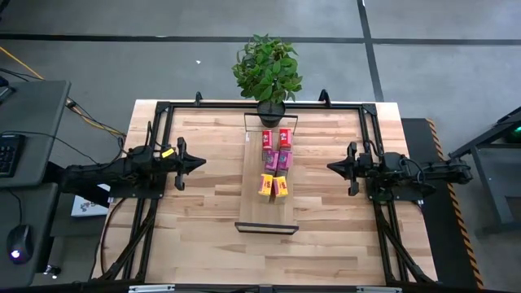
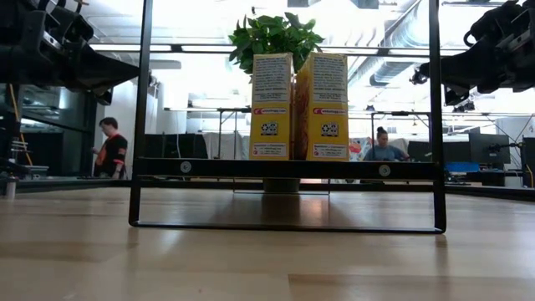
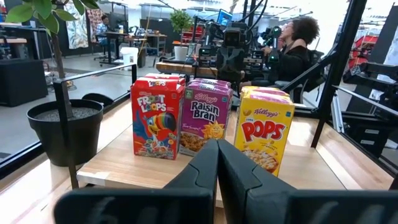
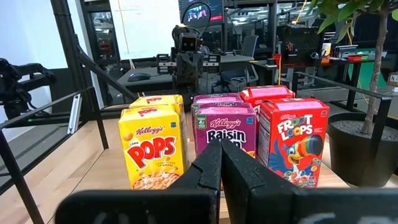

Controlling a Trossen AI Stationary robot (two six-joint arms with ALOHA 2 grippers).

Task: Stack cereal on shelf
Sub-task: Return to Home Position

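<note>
Six small cereal boxes stand upright on the light-wood shelf [image 1: 266, 213] in the table's middle: two red [image 1: 275, 137], two pink-magenta [image 1: 276, 158], two yellow [image 1: 273, 185], in side-by-side pairs. They also show in the left wrist view as red [image 3: 157, 118], magenta [image 3: 203, 119] and yellow [image 3: 266, 132] boxes. My left gripper [image 1: 200, 163] is shut and empty, left of the shelf. My right gripper [image 1: 331, 167] is shut and empty, right of the shelf. Both hover above the table, pointing at the boxes.
A potted plant [image 1: 269, 73] stands at the shelf's far end, its black pot [image 3: 64, 130] beside the red boxes. A black frame [image 1: 163, 110] runs around the table. People sit and stand in the room beyond [image 2: 110, 146].
</note>
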